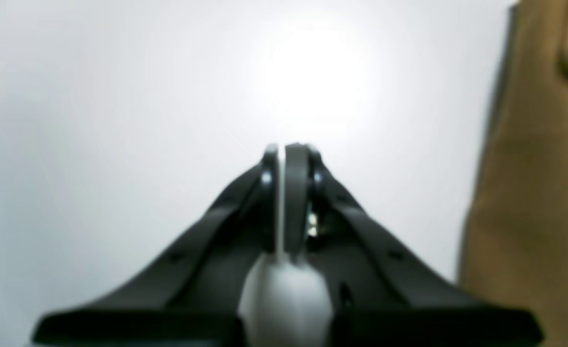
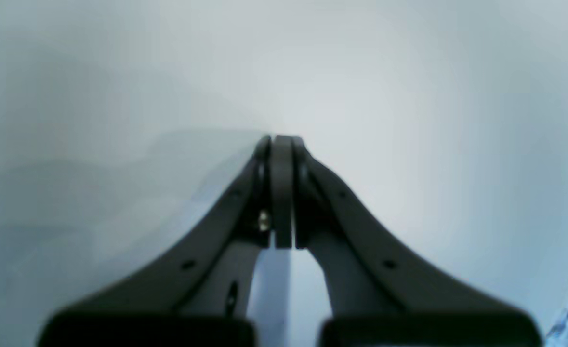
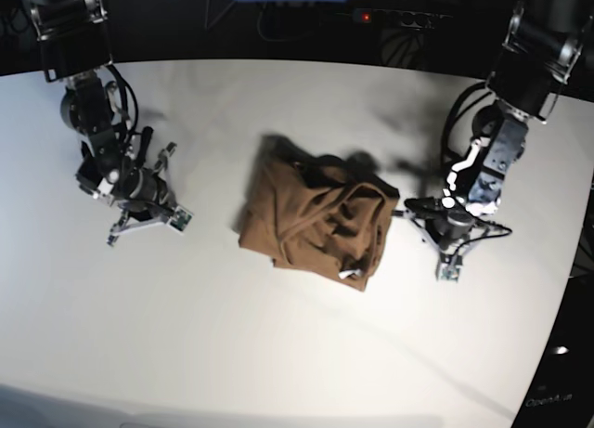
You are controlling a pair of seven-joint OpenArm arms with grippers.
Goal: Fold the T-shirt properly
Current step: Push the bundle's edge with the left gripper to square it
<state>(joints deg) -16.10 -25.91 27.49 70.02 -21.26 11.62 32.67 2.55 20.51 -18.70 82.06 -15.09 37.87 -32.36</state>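
A: Where's the T-shirt point(image 3: 317, 223)?

B: Mid-desk point(image 3: 278, 354), a crumpled tan-brown heap, layers bunched over each other, a small white tag showing at its near edge. Nothing is spread flat yet.

A: And the claws?

B: Both clenched on nothing. The left claw point(image 1: 284, 149) hangs over bare desk just beside the shirt's edge; the right claw point(image 3: 139, 201) sits well apart from the cloth on the other side, with only white surface under it.

A: What could go wrong?

B: My guess: pinching into that heap could catch several layers at once, so lifting drags the whole bundle instead of opening it. The sleeves and hem are hidden in the folds, so a blind grab may pick the wrong corner and twist it further.
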